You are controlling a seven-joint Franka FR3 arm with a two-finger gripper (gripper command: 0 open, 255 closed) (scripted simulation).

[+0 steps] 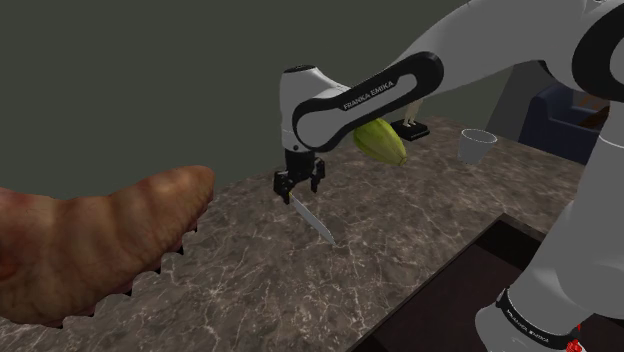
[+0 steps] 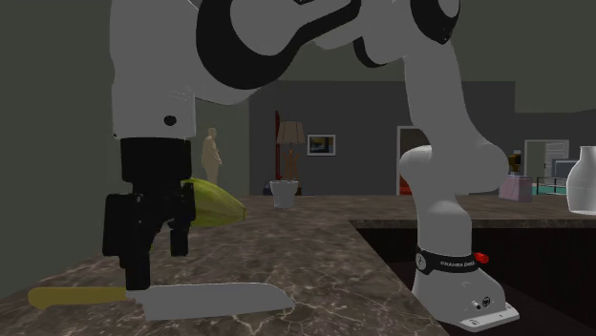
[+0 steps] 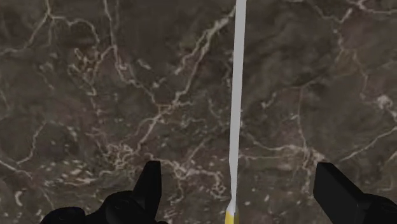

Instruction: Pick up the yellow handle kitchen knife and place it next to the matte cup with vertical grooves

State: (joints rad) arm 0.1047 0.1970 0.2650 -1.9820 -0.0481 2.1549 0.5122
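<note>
wrist view: you see the claw [image 3: 236, 173] spread wide, one black finger on each side of the yellow handle kitchen knife [image 3: 236, 95]. neither finger touches it, so nothing is gripped.
knife: it sits on the dark marble counter [image 3: 95, 95] right under the claw, blade running away from the fingers. it shows edge-on as a thin grey strip, so it seems to stand on its edge.
why so: my reading is that the claw straddles the knife close to where blade meets handle, so closing would pinch the blade's flat sides.
cup: the pale cup [image 1: 478, 146] stands well apart from the claw, beyond a yellow-green fruit-like thing [image 1: 381, 143]. you cannot make out its grooves.
hidden: the handle is cut off by the frame, a yellow tip between the fingers. in the second exterior view the nearer finger covers the blade-handle join.
hard to tell: whether the knife lies fully on the counter or tips. a big brown ridged shape [image 1: 100, 240] blocks the counter far from the claw.
</note>
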